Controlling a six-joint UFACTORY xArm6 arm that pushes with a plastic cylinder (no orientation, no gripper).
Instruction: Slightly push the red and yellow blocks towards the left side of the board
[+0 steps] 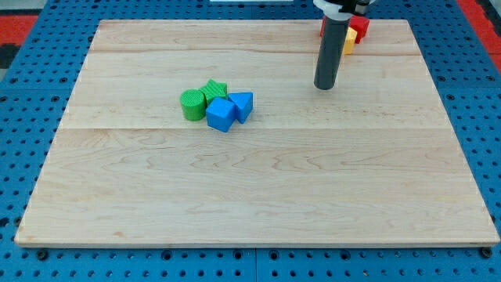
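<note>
A red block point(359, 27) and a yellow block point(349, 43) sit together near the view's top right of the wooden board point(250, 180), partly hidden behind my rod. More red shows at the rod's left side point(322, 27); its shape cannot be made out. My tip point(325, 86) rests on the board just below and slightly left of these blocks, apart from them.
A cluster sits left of the board's centre: a green cylinder point(191, 104), a green star-shaped block point(215, 89), a blue cube point(221, 114) and a blue triangular block point(243, 105), all touching. A blue perforated table surrounds the board.
</note>
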